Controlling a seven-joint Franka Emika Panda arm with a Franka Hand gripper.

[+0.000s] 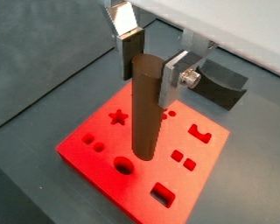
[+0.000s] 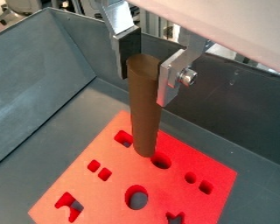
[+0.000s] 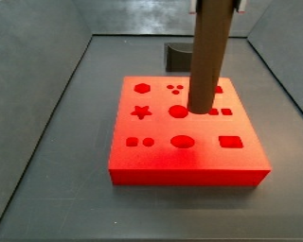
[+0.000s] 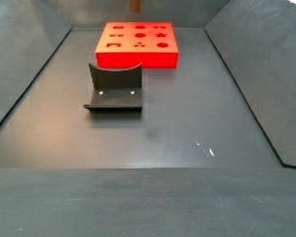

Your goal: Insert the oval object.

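Because the peg must drop straight into its matching hole, the gripper (image 1: 152,63) clamps the oval object (image 1: 146,109) near its top, upright over the red block (image 1: 102,179). Its lower end hangs just above the block's holes, not yet seated, while the fixture (image 4: 114,88) stands apart on the floor.

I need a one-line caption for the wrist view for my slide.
The hand holds the oval object upright over the red block, its lower end near a hole.
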